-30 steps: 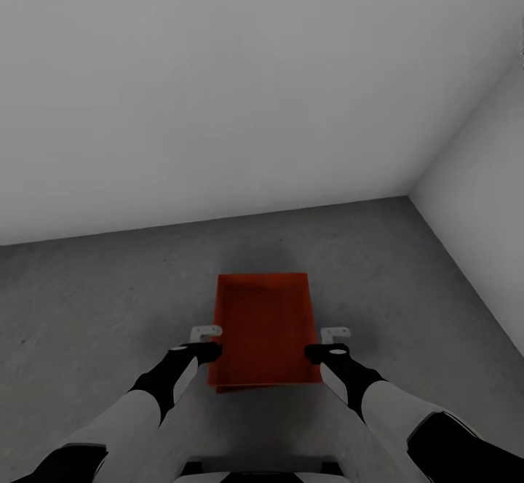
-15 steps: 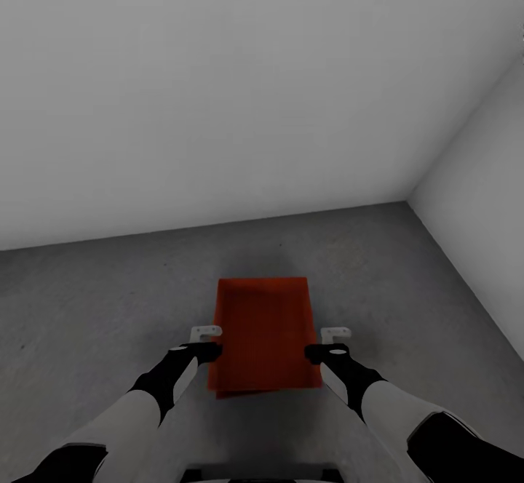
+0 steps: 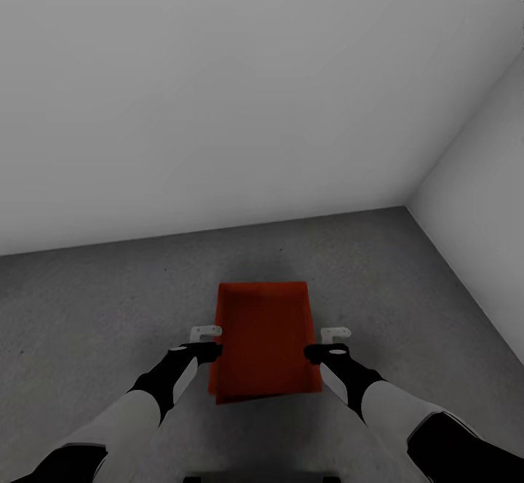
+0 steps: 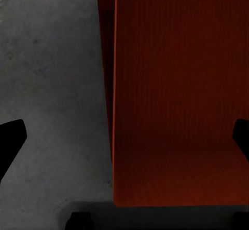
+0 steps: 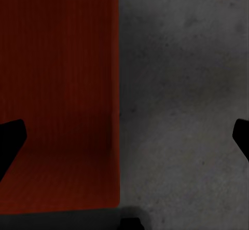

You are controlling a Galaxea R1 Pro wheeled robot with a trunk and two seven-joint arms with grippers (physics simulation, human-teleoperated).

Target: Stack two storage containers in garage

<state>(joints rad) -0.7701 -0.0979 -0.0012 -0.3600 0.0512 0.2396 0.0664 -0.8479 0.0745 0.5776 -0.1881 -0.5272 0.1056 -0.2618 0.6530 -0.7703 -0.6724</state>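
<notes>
- The left end effector (image 3: pixel 207 343) is open. Its two fingers are spread wide.
- In the left wrist view, one fingertip (image 4: pixel 11 140) is over the floor (image 3: pixel 87 308). The other is over the inside of the bin (image 3: pixel 266 337). The bin's left wall is between them.
- I cannot tell if the fingers touch that wall.
- The right end effector (image 3: pixel 328 343) is open too, with its fingers wide apart.
- In the right wrist view, one fingertip (image 5: pixel 10 139) is over the bin and the other is over the floor. The bin's right wall is between them.
- The bin is orange-red with an open top. It is between the two end effectors, right in front of the robot.
- Grey floor is under the bin, with a dark shadow around it. I cannot tell if the bin touches the floor.
- A second red edge peeks out at the bin's near end. I cannot tell if that is another bin.
- A white wall (image 3: pixel 218 105) is well behind the bin. It meets a side wall (image 3: pixel 484 177) at the floor's far right corner.
</notes>
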